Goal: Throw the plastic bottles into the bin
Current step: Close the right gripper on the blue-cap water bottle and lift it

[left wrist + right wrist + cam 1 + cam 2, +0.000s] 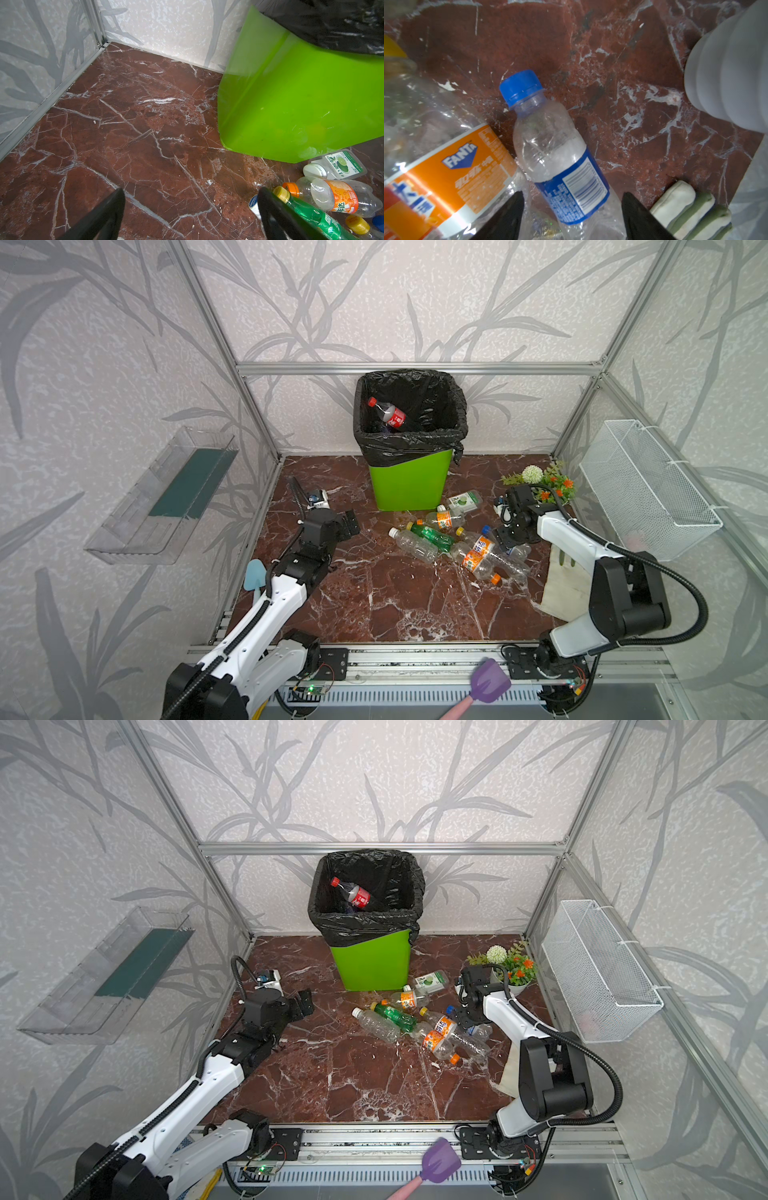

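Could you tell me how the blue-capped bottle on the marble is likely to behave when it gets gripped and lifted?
The blue-capped bottle looks empty and thin-walled, so it is probably light and likely to crumple under a squeeze. It lies on its side on smooth marble, so a nudge may roll it.

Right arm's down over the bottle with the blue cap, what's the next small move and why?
Probably close the right gripper on the blue-capped bottle. In the right wrist view its jaws stand either side of the labelled body with small gaps showing, so nothing is gripped yet. The Fanta bottle lies right beside it, so close gently.
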Controlling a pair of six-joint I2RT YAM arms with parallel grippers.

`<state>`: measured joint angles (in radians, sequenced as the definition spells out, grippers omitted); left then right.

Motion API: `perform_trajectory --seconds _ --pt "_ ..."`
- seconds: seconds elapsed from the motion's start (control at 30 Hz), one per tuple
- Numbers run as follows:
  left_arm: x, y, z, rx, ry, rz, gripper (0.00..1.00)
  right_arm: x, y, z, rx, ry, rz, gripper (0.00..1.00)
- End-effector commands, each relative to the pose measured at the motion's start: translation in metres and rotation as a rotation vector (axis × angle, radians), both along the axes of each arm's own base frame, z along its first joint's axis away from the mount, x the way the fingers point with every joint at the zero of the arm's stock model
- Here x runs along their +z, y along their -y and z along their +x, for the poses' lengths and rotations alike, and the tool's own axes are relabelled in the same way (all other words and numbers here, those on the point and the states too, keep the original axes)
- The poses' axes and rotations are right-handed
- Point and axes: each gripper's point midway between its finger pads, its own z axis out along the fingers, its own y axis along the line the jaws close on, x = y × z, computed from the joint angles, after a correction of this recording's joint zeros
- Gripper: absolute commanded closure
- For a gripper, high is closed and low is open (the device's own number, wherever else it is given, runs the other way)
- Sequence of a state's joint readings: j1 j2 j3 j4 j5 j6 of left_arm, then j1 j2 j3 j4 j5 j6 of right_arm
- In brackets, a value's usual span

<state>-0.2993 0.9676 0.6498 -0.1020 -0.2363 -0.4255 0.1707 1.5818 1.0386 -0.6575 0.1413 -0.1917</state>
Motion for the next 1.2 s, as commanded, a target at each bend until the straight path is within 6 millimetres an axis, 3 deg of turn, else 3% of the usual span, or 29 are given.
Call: perform_trajectory --seconds 0.0,0.4,0.57,0.73,0.87,1.0,1.17 --pt "-0.007 -0.002 0.000 0.016 -0.014 -0.024 0.01 -0.005 0.005 -0.006 -0.016 -0.079 -0.025 0.24" --pt "-0.017 -0.004 0.001 0.026 -0.043 -0.039 0.01 -0.036 0.007 0.011 -0.045 -0.151 -0.056 0.23" --pt "-0.019 -0.004 0.001 0.029 -0.051 -0.046 0.01 -0.044 0.004 0.019 -0.046 -0.158 -0.046 0.27" --pt "-0.020 -0.004 0.002 0.032 -0.056 -0.054 0.01 -0.042 0.001 0.024 -0.057 -0.148 -0.025 0.39" --pt "-0.025 -0.004 0.002 0.037 -0.069 -0.060 0.01 -0.023 -0.003 0.033 -0.067 -0.083 0.023 0.44" --pt "-0.035 -0.005 0.001 0.055 -0.093 -0.073 0.01 0.013 -0.007 0.046 -0.085 0.028 0.088 0.47" --pt "-0.052 -0.010 0.001 0.098 -0.120 -0.099 0.01 0.109 -0.001 0.061 -0.142 0.320 0.197 0.50"
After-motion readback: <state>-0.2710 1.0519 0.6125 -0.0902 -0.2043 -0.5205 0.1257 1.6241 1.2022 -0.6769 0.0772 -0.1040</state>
